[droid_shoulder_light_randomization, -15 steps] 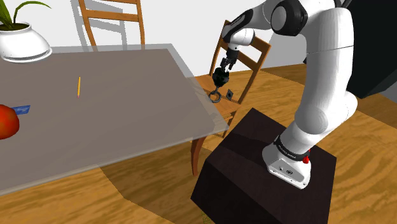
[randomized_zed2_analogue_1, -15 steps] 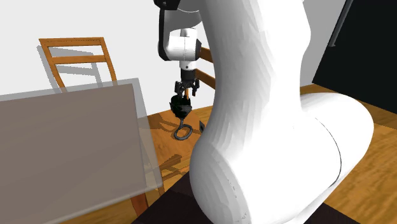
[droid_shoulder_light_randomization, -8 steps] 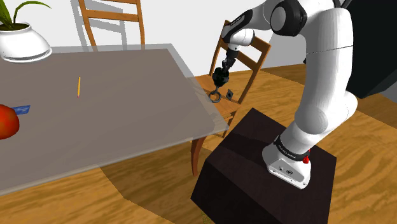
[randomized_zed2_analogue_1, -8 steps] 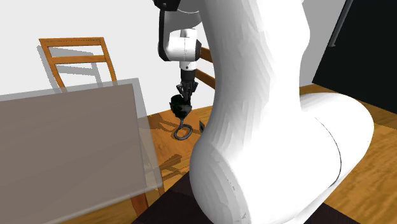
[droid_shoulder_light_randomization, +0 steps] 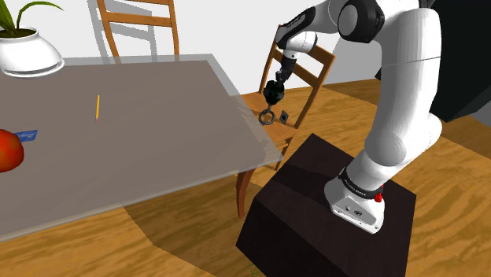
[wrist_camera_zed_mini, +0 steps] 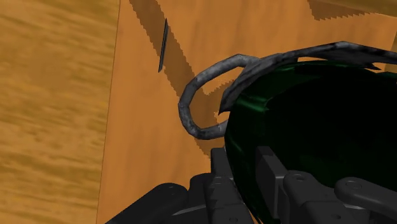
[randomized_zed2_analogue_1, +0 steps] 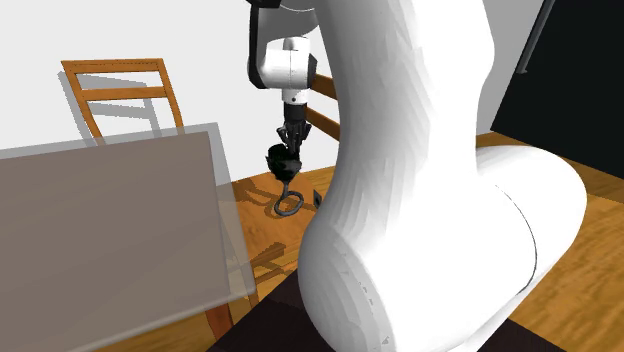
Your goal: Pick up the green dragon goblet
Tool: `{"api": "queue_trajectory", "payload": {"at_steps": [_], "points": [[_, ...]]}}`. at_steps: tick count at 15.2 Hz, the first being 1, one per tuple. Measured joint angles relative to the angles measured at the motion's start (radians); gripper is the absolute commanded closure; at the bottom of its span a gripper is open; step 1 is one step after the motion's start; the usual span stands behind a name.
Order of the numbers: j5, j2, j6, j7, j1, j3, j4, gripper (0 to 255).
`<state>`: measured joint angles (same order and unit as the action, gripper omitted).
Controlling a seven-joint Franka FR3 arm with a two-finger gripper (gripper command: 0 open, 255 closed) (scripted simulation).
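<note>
While clasped, goblet (wrist_camera_zed_mini: pixel 305 127) (chair (wrist_camera_zed_mini: pixel 146 140) below)

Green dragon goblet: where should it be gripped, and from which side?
I'd grip the green goblet by its thin rim wall from above the open mouth, one finger inside the bowl, one outside, away from the grey loop that juts sideways. The gripper clasps it that way.
</note>
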<state>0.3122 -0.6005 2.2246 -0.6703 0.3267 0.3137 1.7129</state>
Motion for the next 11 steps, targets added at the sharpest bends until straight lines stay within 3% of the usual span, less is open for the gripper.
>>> {"api": "queue_trajectory", "payload": {"at_steps": [11], "points": [[-0.036, 0.081, -0.102, 0.026, -0.012, 0.022, -0.025, 255]]}}
